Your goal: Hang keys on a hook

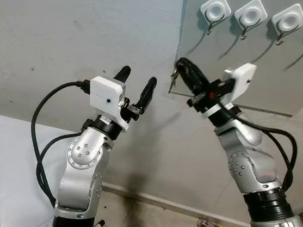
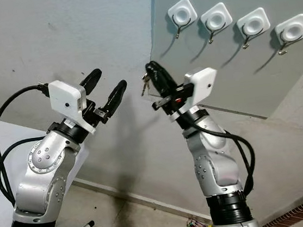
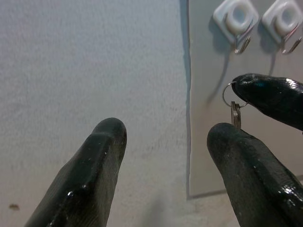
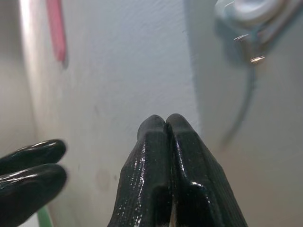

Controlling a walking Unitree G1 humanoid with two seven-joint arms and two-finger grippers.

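Our right gripper (image 2: 151, 73) pinches the thin metal keys (image 3: 235, 113) between glossy black fingers, just below the square white hooks (image 2: 182, 13) on the grey panel (image 2: 235, 76). Our left gripper (image 2: 104, 87) hovers spread nearby.

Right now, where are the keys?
The keys hang from the closed fingers of the right gripper, raised near the wall panel's edge, below and left of the leftmost hook.
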